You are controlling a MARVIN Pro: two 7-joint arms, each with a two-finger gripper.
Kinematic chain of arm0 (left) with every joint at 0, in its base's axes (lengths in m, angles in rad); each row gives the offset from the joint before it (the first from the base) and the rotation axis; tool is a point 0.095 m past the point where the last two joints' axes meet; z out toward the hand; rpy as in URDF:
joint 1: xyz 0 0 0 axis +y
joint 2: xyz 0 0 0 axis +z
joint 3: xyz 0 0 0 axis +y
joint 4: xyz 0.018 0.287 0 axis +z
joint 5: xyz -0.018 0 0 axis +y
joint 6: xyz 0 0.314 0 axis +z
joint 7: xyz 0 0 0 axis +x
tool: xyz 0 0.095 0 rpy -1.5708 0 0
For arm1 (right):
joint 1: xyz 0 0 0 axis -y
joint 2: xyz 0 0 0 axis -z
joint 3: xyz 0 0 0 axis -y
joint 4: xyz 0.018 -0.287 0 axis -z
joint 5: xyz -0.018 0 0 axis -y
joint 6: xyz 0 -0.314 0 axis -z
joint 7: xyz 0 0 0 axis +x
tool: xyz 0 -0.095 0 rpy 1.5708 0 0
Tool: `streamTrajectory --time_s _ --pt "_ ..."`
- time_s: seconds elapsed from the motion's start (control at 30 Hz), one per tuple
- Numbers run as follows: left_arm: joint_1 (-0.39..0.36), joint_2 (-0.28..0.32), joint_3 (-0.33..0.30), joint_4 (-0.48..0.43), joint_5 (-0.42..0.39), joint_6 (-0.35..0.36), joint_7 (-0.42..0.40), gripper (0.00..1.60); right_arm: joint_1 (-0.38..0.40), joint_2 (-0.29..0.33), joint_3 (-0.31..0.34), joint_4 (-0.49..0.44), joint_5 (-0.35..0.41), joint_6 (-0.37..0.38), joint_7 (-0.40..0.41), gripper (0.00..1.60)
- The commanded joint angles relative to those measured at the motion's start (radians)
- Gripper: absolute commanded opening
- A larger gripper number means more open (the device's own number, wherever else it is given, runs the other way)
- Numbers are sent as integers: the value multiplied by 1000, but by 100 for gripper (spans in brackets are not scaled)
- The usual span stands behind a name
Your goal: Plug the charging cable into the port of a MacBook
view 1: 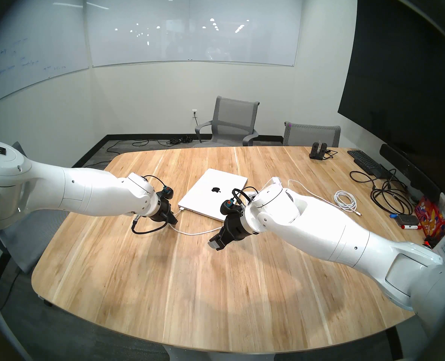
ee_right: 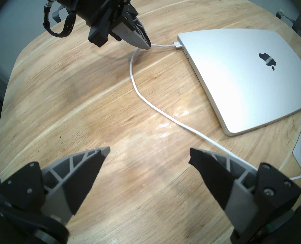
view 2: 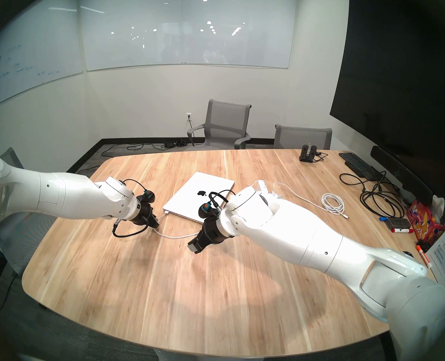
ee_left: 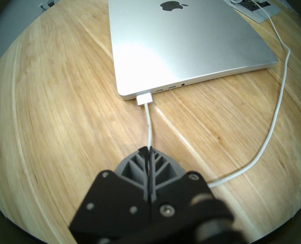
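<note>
The left gripper (ee_left: pixel 148 148) is clenched on the charging cable (ee_left: pixel 149 131), a little behind its flat plug (ee_left: pixel 145 100), which sits against the port at the MacBook's (ee_left: pixel 181 44) corner just ahead of the fingertips. A black Apple logo (ee_left: pixel 172 5) marks the closed lid. The right gripper (ee_right: pixel 147 155) hangs spread wide, holding nothing; the cord runs beside its finger (ee_right: pixel 215 166).

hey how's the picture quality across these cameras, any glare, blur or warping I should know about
Head views: sharp, but the fisheye bows the table edge, with ceiling lights mirrored in the whiteboard. Left wrist view: glare on the laptop lid, and the left gripper, shut on the charging cable, is blurred up close. Right wrist view: shiny patches on the table, the open right gripper slightly soft.
</note>
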Motion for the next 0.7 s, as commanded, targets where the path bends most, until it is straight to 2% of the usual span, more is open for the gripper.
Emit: streamTrajectory --time_s 0.0,0.03,0.07,0.67 --pt "-7 -19 -26 30 -23 3 -50 19 13 0 7 -14 -3 -3 1 160" --pt "-7 -19 -27 33 -25 2 -57 127 13 0 7 -14 -3 -3 1 160" --pt "-8 -21 -26 36 -25 4 -61 160 13 0 7 -14 -3 -3 1 160" --pt "-10 -26 -18 46 -31 0 -76 160 13 0 7 -14 -3 -3 1 160"
